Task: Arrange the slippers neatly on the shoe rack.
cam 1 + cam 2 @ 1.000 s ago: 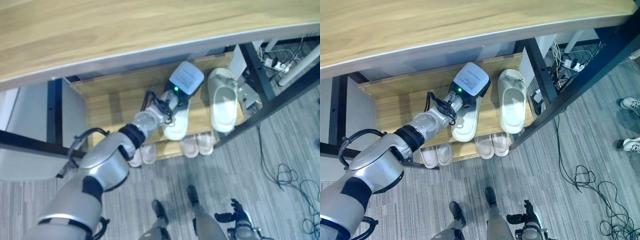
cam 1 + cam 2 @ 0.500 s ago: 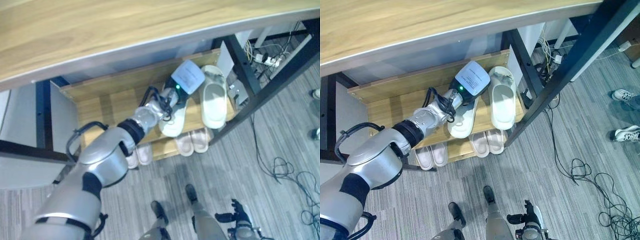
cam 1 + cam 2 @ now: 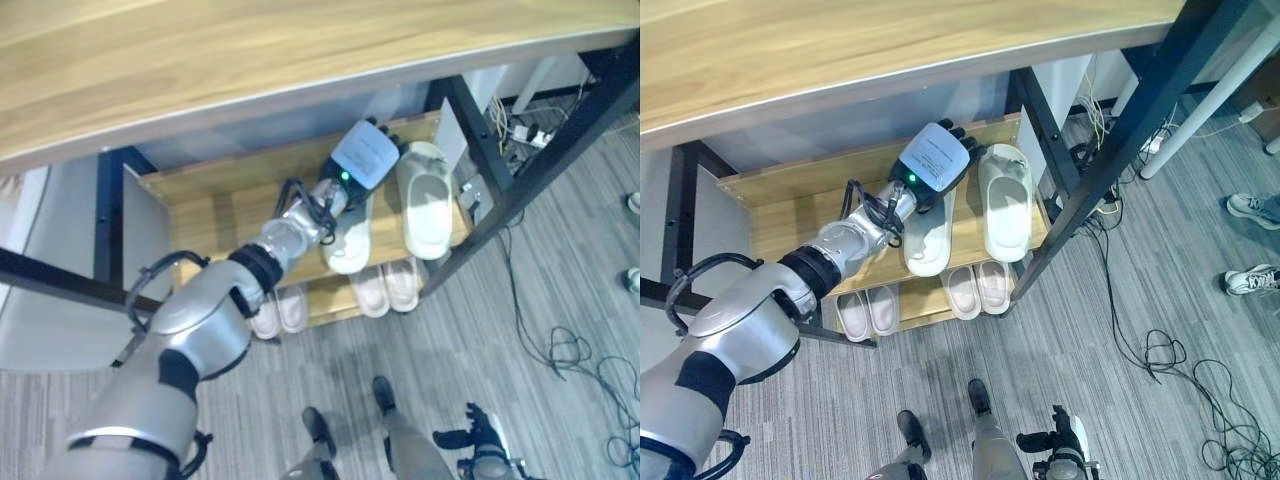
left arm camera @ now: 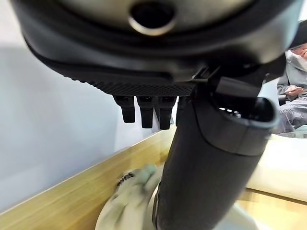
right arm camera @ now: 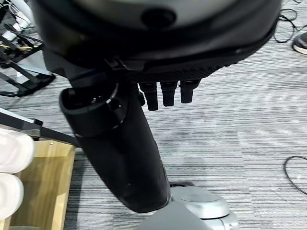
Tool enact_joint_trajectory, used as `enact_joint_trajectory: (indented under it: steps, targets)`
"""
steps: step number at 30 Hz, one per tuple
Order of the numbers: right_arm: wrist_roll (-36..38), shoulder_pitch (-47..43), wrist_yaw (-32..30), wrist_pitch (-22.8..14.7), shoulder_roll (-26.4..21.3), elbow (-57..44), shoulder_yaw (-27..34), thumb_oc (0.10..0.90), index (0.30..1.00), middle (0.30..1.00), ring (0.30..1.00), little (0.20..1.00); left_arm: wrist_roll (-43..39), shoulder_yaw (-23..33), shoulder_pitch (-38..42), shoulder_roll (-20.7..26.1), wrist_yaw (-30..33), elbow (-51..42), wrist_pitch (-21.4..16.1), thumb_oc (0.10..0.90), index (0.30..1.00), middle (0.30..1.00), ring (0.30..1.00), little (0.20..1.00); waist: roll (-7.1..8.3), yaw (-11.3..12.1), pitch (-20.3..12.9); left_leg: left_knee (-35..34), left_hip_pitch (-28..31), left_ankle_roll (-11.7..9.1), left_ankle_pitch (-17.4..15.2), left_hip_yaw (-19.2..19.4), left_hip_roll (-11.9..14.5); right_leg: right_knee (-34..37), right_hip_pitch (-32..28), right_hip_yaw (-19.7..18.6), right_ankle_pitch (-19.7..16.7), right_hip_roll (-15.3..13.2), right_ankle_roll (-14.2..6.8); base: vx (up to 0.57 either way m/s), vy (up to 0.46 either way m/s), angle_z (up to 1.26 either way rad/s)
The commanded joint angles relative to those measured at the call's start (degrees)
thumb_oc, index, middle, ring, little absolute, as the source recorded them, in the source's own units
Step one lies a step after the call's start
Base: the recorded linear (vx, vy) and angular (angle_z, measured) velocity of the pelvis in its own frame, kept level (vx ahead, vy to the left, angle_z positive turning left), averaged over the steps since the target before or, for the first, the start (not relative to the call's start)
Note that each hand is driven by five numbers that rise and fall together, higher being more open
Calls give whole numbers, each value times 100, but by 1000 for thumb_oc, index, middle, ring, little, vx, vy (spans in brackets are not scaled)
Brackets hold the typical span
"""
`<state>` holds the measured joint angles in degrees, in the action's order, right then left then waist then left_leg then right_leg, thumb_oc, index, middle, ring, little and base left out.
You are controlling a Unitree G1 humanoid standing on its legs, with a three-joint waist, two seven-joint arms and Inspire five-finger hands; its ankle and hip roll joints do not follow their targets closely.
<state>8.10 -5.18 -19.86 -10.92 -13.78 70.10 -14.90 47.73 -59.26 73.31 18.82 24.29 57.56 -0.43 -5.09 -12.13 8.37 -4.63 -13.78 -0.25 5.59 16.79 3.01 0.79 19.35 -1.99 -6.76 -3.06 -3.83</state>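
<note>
Left hand (image 3: 940, 160) now lifted off slipper (image 3: 928, 232), fingers straighter than before.

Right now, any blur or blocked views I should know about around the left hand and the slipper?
Left wrist view: the left hand itself blocks much of the frame, and the pale slipper past it is smeared and soft. Right eye view: sharp; the hand's back hides the slipper's far end on the shoe rack. Right wrist view: the right hand is sharp, above grey floor.

A wooden tabletop (image 3: 840, 50) overhangs; a person's shoes (image 3: 1250, 205) stand on grey carpet (image 3: 1140, 420).
</note>
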Motion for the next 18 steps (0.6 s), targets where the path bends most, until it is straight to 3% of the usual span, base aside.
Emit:
enact_joint_trajectory:
  steps: [1,7,11,18]
  targets:
    - [168,265,-84,-66,-342,250,45,800,900,900,900,900,131,466,828,-230,300,691,81,800,900,900,900,900,-17,115,-259,-37,199,-375,-499,-484,221,140,-193,638,361,-259,-434,0,0,0]
    - [167,284,-92,-29,-386,298,106,800,900,900,900,900,121,416,839,-273,101,784,19,800,900,900,900,900,-20,128,-286,-37,235,-351,-500,-454,211,127,-209,616,347,-273,-438,-7,0,0]
    - [207,398,-73,-18,-369,317,182,800,900,900,900,900,47,486,877,-64,76,483,3,800,900,900,900,900,-61,195,-329,-37,237,-340,-487,-480,206,142,-226,632,355,-275,-436,-24,-2,-1]
    - [310,447,39,99,-233,439,247,800,900,900,900,900,-196,890,461,-112,79,430,38,800,900,900,900,900,-62,253,-384,-37,463,-346,-502,-559,179,118,-515,699,449,-255,-413,6,-8,4]
